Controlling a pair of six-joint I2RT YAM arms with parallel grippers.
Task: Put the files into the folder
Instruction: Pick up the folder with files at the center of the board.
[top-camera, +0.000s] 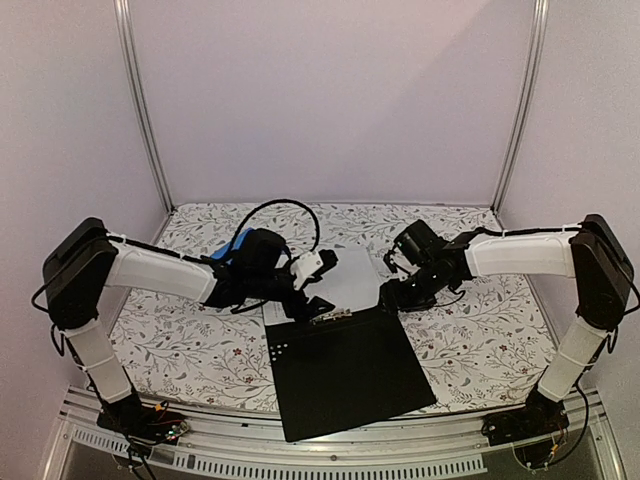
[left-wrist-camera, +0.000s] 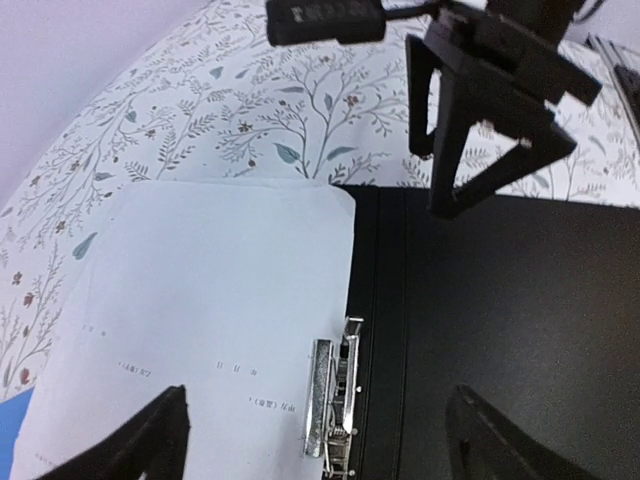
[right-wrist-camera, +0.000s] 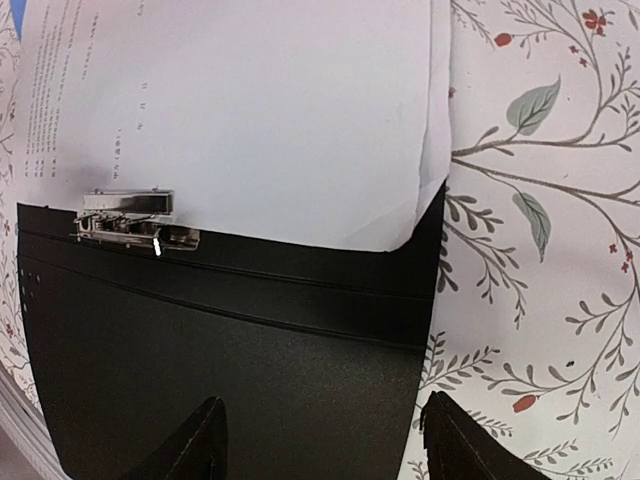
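Observation:
The folder lies open, its black inside (top-camera: 350, 375) facing up at the table's front middle. White printed sheets (top-camera: 345, 278) lie just behind it, their near edge at the spine; I cannot tell how many. The metal clip (left-wrist-camera: 333, 398) sits at the spine with its bar over the paper's edge, and it also shows in the right wrist view (right-wrist-camera: 133, 218). My left gripper (top-camera: 315, 298) is open and empty above the clip, with the paper (left-wrist-camera: 200, 300) and the black panel (left-wrist-camera: 510, 330) below it. My right gripper (top-camera: 392, 296) is open and empty over the folder's right corner (right-wrist-camera: 250, 360).
A floral tablecloth (top-camera: 480, 330) covers the table. A blue edge (left-wrist-camera: 8, 435) shows beside the paper's far side. The right gripper (left-wrist-camera: 490, 130) hangs close above the black panel in the left wrist view. Metal posts and white walls close in the back and sides.

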